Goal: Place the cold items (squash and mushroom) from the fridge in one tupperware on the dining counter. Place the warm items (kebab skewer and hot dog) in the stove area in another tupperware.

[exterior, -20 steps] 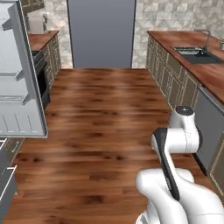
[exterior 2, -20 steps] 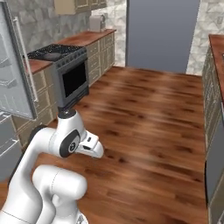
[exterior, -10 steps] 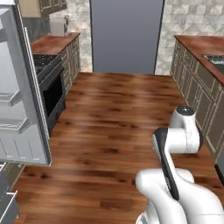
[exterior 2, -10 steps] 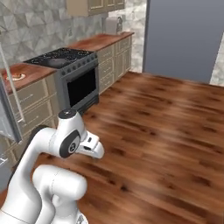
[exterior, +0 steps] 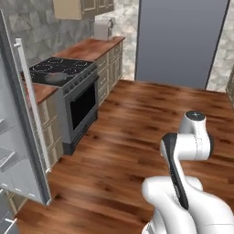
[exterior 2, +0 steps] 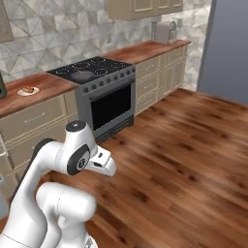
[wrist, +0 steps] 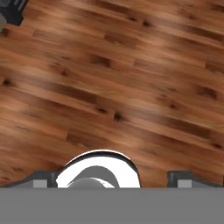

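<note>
The fingers (wrist: 112, 178) stand wide apart with nothing between them, one dark tip (wrist: 40, 178) low at the left of the hand view and the other low at the right, both looking straight down on the wooden floor (wrist: 131, 87); the folded white arm (exterior: 187, 146) sits tucked close over its base, and in the right base view the hand (exterior 2: 99, 162) points out over the planks, well clear of the cabinets; off to the side stands the black stove (exterior 2: 99, 92) with its dark oven door, a grey pan (exterior 2: 83, 75) resting on the cooktop; beside the stove, on the brown tabletop (exterior 2: 51, 87), a small white plate (exterior 2: 28, 90) carries something reddish-brown, too small to tell whether it is the hot dog or the kebab skewer; on the tabletop past the stove, near the far wall, sits a silver coffee machine; in the left base view the open fridge door (exterior: 25, 132) stands tall in the near left with its handle toward the stove, pale shelves just visible on its inner side; a large grey panel (exterior: 183, 41) fills the far end of the room; beige upper cabinets (exterior 2: 145, 7) hang above the tiled wall.
</note>
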You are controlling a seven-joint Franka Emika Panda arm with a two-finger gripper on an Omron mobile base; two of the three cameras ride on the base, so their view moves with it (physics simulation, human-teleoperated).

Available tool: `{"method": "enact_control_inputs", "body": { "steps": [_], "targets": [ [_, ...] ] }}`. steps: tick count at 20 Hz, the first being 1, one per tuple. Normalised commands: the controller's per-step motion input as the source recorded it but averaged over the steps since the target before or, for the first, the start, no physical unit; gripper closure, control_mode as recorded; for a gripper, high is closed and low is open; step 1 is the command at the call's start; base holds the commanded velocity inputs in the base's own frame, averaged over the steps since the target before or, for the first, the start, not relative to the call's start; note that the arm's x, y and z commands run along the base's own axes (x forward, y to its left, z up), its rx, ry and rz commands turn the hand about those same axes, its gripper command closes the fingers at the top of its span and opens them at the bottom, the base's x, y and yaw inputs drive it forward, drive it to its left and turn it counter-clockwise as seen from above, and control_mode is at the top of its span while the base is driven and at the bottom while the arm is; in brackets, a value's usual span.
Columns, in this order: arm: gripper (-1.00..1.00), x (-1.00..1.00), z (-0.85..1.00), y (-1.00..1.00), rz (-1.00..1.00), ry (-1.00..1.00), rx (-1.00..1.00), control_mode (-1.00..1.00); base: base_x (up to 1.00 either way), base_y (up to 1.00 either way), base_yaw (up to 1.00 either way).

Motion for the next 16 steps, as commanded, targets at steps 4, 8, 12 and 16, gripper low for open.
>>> {"method": "enact_control_inputs", "body": {
  "steps": [4,8,12,16],
  "targets": [
    [-1.0,0.0,0.0,0.0,0.0,0.0,0.0,1.0,1.0,-0.39,0.38],
    [-1.0,0.0,0.0,0.0,0.0,0.0,0.0,1.0,1.0,-0.38,0.41],
    [-1.0,0.0,0.0,0.0,0.0,0.0,0.0,1.0,1.0,-0.43,0.43],
    [-1.0,0.0,0.0,0.0,0.0,0.0,0.0,1.0,1.0,-0.37,0.43]
  ]
}}
